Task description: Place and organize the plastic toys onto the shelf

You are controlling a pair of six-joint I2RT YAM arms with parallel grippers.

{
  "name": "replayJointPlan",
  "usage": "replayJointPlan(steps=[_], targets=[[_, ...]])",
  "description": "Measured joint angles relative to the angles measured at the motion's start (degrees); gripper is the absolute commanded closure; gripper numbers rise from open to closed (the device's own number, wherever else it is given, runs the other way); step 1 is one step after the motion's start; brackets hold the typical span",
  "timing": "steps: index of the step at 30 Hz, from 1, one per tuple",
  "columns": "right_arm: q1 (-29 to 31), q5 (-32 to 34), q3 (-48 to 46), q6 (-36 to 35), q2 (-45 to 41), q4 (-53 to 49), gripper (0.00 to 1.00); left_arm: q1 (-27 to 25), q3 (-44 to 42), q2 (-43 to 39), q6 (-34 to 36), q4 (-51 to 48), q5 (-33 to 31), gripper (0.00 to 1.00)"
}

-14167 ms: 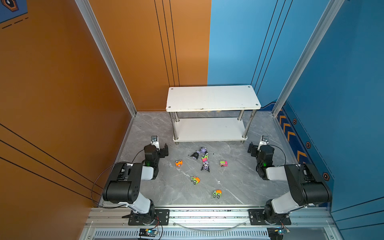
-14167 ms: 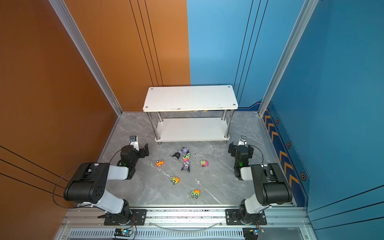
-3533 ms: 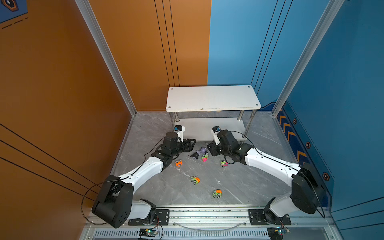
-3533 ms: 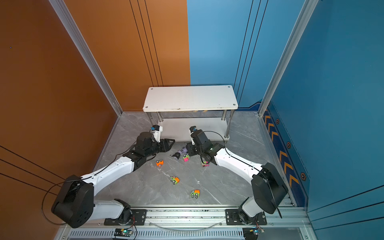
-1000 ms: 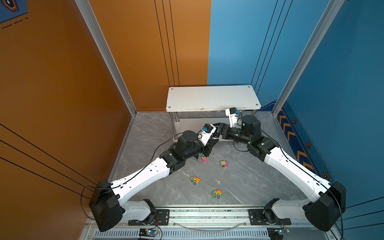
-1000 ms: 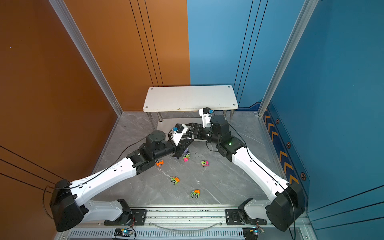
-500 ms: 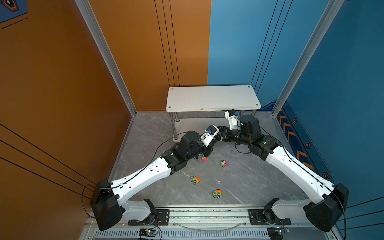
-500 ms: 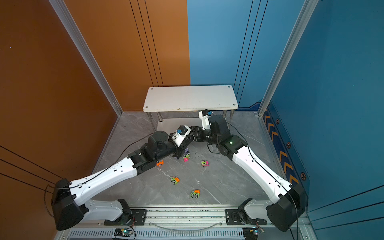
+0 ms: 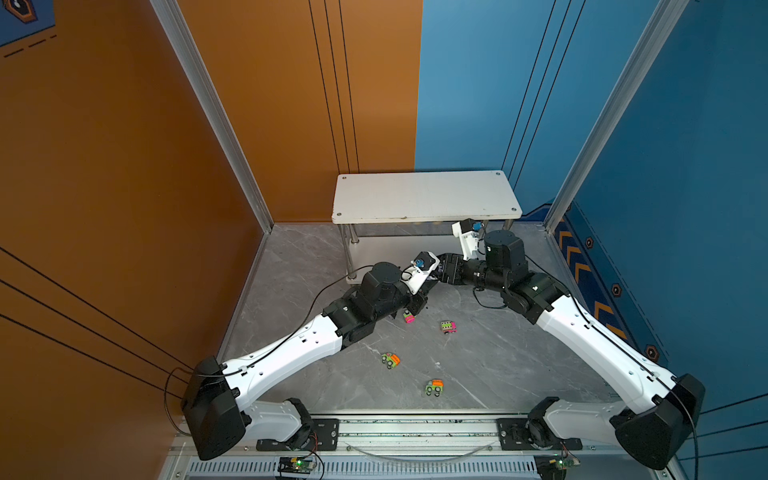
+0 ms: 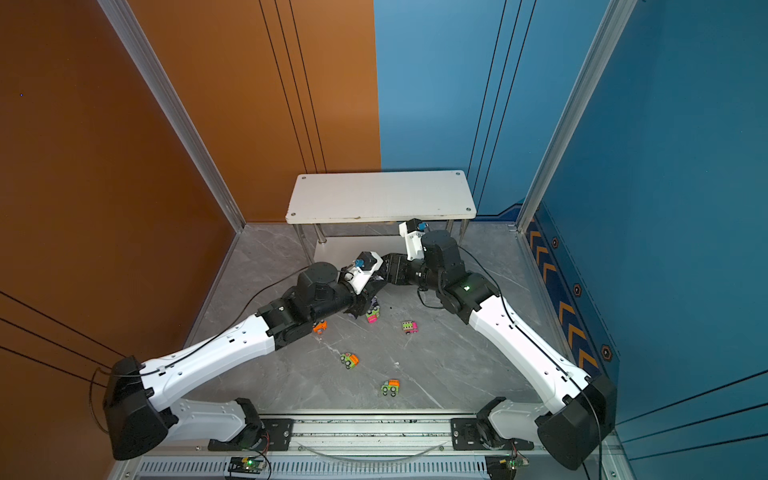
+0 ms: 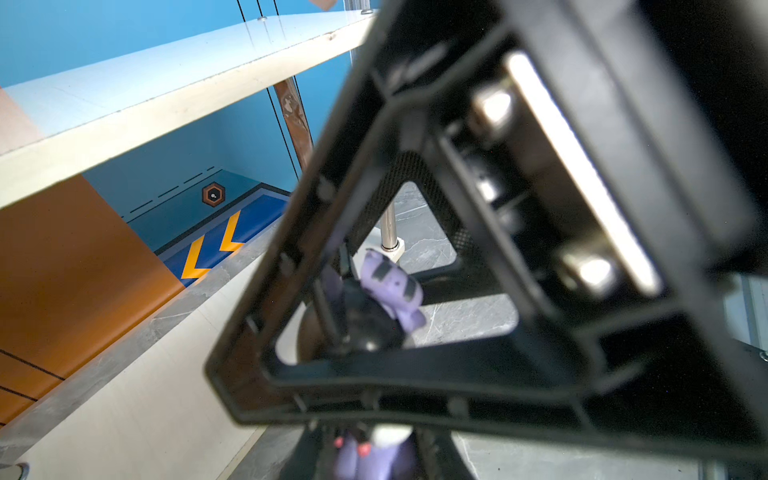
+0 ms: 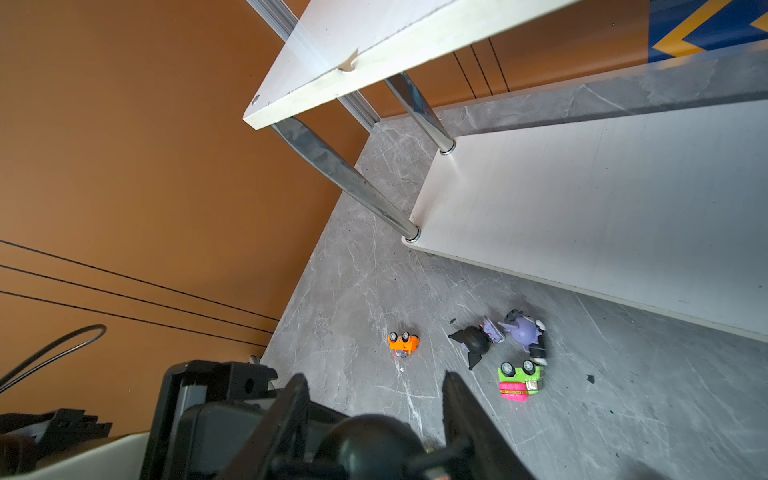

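Your left gripper [image 11: 374, 457] pinches a black-and-purple figurine [image 12: 370, 444] in the air before the shelf [image 9: 424, 195]. Your right gripper [image 12: 376, 386] has its fingers [image 12: 461, 415] apart around the black head. The toy cars [image 9: 390, 360] lie on the grey floor [image 9: 498, 353].

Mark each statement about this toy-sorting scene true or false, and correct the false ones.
1. The top board of the shelf carries no toy. True.
2. The left gripper holds a green car. False: it holds a black-and-purple figurine.
3. Of the toys on the floor, a green-and-orange car lies farthest from the shelf. True.
4. The right gripper is clamped on the orange car. False: that car lies free on the floor, and the jaws stand apart.
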Motion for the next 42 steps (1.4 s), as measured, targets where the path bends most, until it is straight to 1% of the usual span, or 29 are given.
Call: replayJointPlan(steps=[1, 2, 3, 4, 5, 8, 10, 14, 17, 21, 24, 30, 32, 42], targets=[[-0.04, -0.02, 0.00, 0.00, 0.00, 0.00, 0.87, 0.07, 0.00, 0.00, -0.31, 0.04, 0.24, 0.89], [-0.04, 0.02, 0.00, 0.00, 0.00, 0.00, 0.88, 0.09, 0.00, 0.00, -0.55, 0.09, 0.37, 0.73], [-0.04, 0.04, 0.00, 0.00, 0.00, 0.00, 0.89, 0.09, -0.02, 0.00, -0.66, 0.20, 0.46, 0.47], [-0.04, 0.20, 0.00, -0.04, 0.00, 0.00, 0.90, 0.11, -0.07, 0.00, -0.98, 0.35, 0.46, 0.26], [-0.04, 0.79, 0.00, -0.13, 0.00, -0.11, 0.90, 0.26, -0.31, -0.02, -1.51, 1.31, 0.55, 0.01], [-0.11, 3.45, -0.33, -1.36, 0.00, -0.20, 0.91, 0.68, -0.70, -0.07, -2.64, 3.28, 0.63, 0.02], [-0.09, 6.73, -1.09, -3.28, 0.00, -0.09, 0.93, 0.92, -1.01, -0.17, -3.39, 3.96, 0.57, 0.02], [-0.66, 15.52, -5.42, -7.96, 0.07, 2.47, 0.95, 1.79, -4.35, -2.21, -4.57, 4.59, 0.15, 0.02], [-1.29, 21.59, -9.70, -11.21, 1.22, 6.91, 0.95, 2.80, -7.34, -4.90, -5.70, 4.61, -0.79, 0.02], [-1.66, 28.79, -14.71, -15.91, 6.16, 16.13, 0.95, 4.72, -10.93, -10.08, -7.28, 4.85, -2.08, 0.02], [-2.78, 32.20, -15.78, -18.53, 12.61, 22.10, 0.95, 5.97, -12.55, -13.25, -8.31, 5.11, -2.84, 0.02], [-8.04, 33.66, -14.51, -19.76, 24.13, 27.98, 0.95, 7.06, -13.88, -15.52, -9.44, 5.33, -3.30, 0.02], [-9.35, 33.64, -13.46, -19.78, 26.36, 29.14, 0.95, 7.15, -13.94, -15.52, -9.62, 5.09, -3.32, 0.02], [-10.93, 33.66, -6.88, -22.10, 30.03, 29.90, 0.94, 7.89, -13.97, -15.45, -10.12, 5.01, -3.43, 0.02]])
